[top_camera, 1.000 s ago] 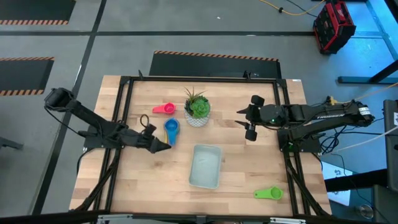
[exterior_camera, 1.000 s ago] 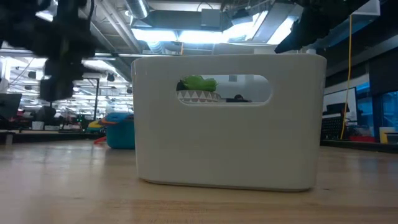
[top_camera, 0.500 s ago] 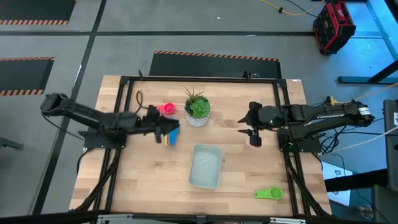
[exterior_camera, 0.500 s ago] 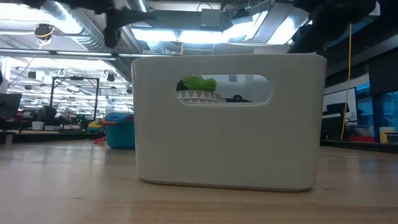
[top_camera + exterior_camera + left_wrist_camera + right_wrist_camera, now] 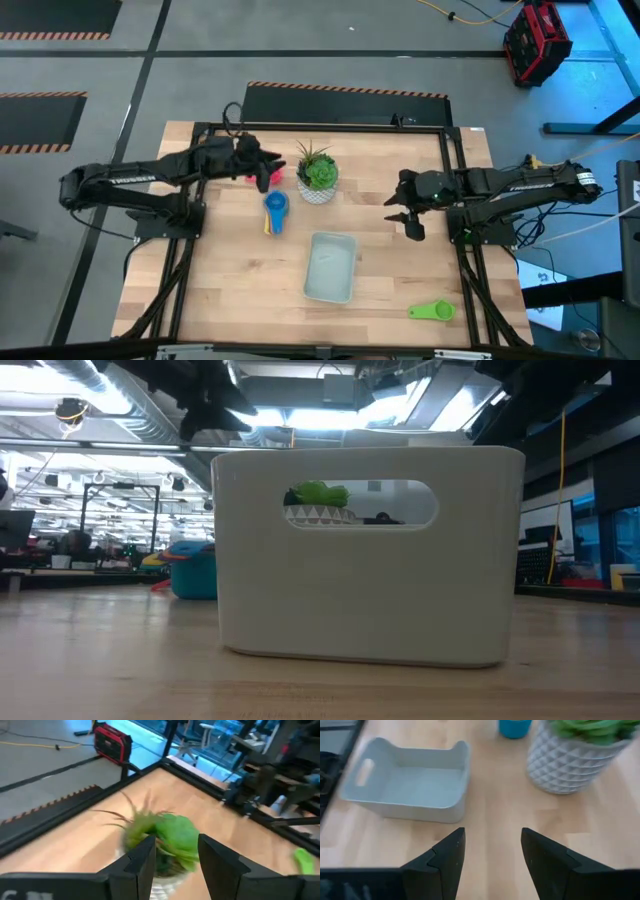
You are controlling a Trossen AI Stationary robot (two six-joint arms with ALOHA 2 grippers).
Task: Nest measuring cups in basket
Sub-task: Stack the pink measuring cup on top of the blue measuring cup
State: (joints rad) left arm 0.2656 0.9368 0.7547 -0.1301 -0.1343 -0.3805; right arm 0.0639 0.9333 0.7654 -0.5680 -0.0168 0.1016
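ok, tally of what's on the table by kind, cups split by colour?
Pink measuring cup: 1, partly under the left arm
Blue measuring cup: 1, something yellow beside it, unclear what
Green measuring cup: 1
Basket: 1, nothing in it
Potted plant: 1
Total: 5

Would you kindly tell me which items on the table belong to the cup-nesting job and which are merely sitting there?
Job items: pink cup, blue cup, green cup, basket.

Just sitting there: potted plant.
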